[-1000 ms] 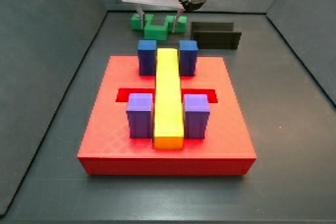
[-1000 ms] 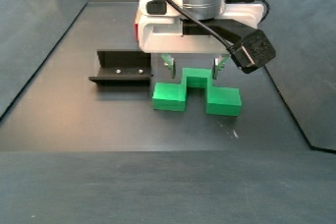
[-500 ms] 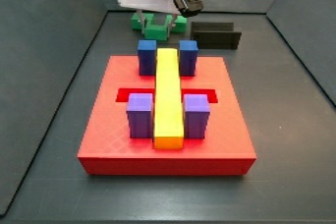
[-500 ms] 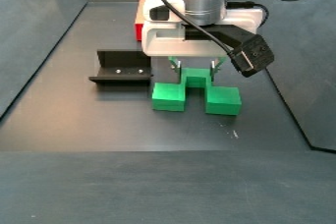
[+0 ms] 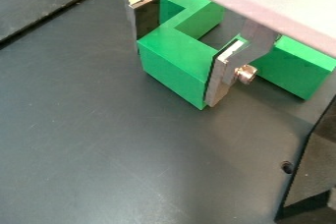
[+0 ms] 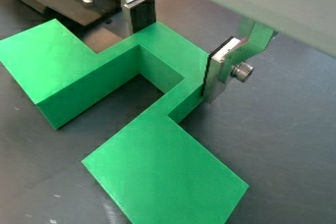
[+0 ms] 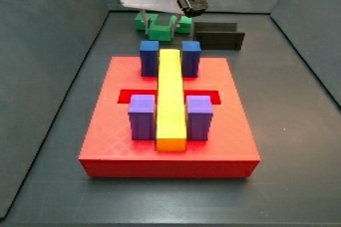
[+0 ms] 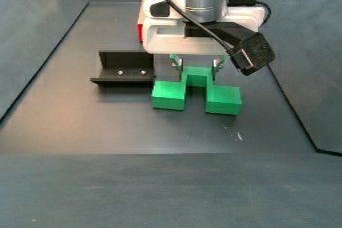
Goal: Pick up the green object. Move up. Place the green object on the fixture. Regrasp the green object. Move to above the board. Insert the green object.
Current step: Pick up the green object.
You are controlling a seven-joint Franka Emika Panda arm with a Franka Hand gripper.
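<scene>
1. The board [image 7: 167, 156] is a red slab, matte, carrying a yellow bar [image 7: 170, 97] flanked by blue and purple blocks; it lies well apart from the block, toward the near end of the counter.
2. The green block [image 8: 193, 89], smooth plastic with sharp square edges, sits just beside the fixture [image 8: 122, 69], a black open bracket.
3. Our gripper [image 6: 175, 41] straddles its middle part; the fingers [image 6: 226, 69], flat silver plates, look closed on it. We judge the pick-up in hand: lifting straight up comes next.
</scene>
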